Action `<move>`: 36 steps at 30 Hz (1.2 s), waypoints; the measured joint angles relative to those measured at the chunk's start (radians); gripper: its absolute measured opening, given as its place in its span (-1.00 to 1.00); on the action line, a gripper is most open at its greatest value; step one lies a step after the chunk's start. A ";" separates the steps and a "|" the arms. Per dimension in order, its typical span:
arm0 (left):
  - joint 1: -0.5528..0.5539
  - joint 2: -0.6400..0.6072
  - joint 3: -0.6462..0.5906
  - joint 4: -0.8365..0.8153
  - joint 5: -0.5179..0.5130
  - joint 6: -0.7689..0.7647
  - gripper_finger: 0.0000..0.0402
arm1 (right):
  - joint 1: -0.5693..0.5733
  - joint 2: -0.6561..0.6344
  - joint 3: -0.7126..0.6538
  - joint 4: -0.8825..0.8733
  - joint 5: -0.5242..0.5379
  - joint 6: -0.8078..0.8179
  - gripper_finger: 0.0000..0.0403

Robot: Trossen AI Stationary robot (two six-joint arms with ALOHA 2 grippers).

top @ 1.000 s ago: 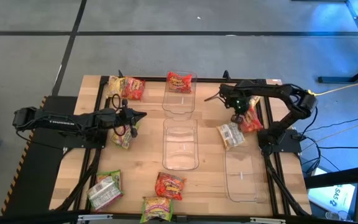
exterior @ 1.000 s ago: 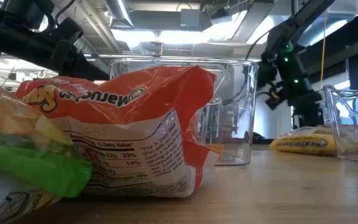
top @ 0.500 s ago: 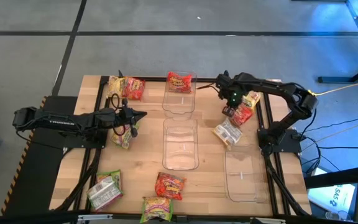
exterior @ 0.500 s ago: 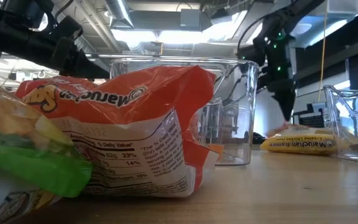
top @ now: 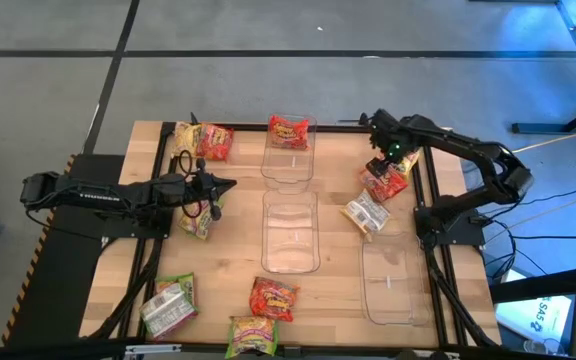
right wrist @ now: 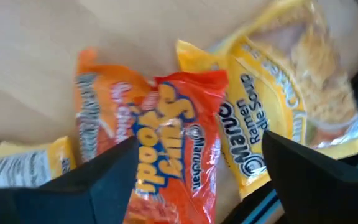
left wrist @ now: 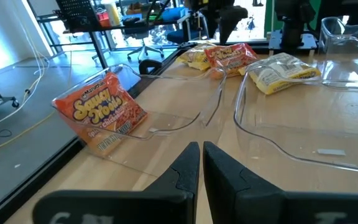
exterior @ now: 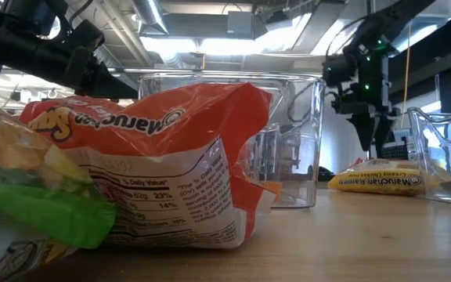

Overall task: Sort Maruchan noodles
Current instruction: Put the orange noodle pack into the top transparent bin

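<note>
the right gripper (top: 389,160) hung over a small pile of maruchan noodle packets near the table's (top: 338,290) right edge, its fingers (right wrist: 114,180) spread wide with nothing between them. beneath it lay a red packet (right wrist: 169,152) with a yellow packet (right wrist: 272,106) just beside. another packet, pale and yellow (top: 367,214), lay near them toward the middle bin (top: 290,232). the left gripper (top: 226,186) waited over the table's left side, fingers (left wrist: 185,171) pressed together and empty, with a packet (top: 198,218) half hidden beneath the arm. a red packet (top: 288,131) stood in the far bin (top: 287,168); the right bin (top: 389,285) held none. 2 packets (top: 201,141) lay at the far left, and 3 more sat along the near edge: a green one (top: 170,306), a red one (top: 273,298), and a yellow-green one (top: 252,336) cut off by the frame. the low view was mostly blocked by a red packet (exterior: 163,168) close to the lens
</note>
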 joint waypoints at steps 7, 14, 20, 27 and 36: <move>0.000 0.000 0.000 -0.002 0.017 -0.008 -0.92 | -0.073 0.001 -0.069 -0.007 -0.129 -0.012 0.64; 0.000 0.000 0.000 -0.003 0.017 -0.007 -0.92 | -0.095 0.007 -0.161 0.059 -0.199 -0.033 0.57; 0.000 0.000 0.000 -0.003 0.010 0.003 -0.92 | -0.091 0.008 -0.175 0.100 -0.347 -0.081 0.42; 0.000 0.000 0.000 -0.003 0.010 0.002 -0.92 | -0.091 0.008 -0.175 0.168 -0.388 -0.113 -0.09; 0.000 0.000 0.000 0.000 0.008 0.023 -0.92 | -0.091 0.008 -0.175 0.208 -0.433 -0.204 -0.93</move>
